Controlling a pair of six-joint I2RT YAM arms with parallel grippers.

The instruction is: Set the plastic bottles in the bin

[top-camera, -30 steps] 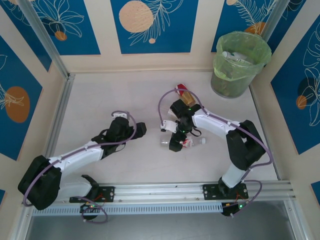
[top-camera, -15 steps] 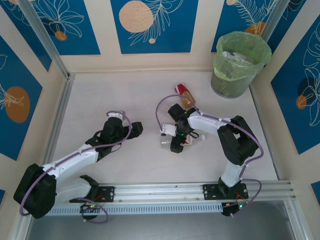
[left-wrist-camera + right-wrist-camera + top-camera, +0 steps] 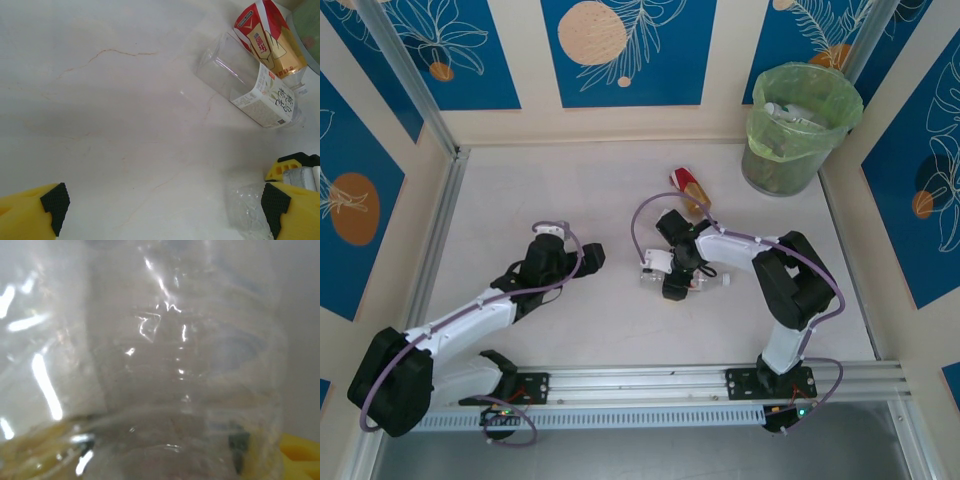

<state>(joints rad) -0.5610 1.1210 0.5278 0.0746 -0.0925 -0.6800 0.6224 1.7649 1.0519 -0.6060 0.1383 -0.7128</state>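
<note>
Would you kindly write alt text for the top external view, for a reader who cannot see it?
The right gripper is down over a clear bottle lying mid-table, while the left gripper hovers over bare table to its left. A red-labelled bottle lies behind, and the green-lined bin stands in the far right corner.

Pale, faintly veined bench (image 3: 570, 180) carrying three bottles and a bin.
A clear bottle (image 3: 718, 282) lies on its side near the middle, a red-labelled bottle (image 3: 686, 186) and another clear one lie farther back, and the green-lined bin (image 3: 780, 170) stands in the far right corner.
</note>
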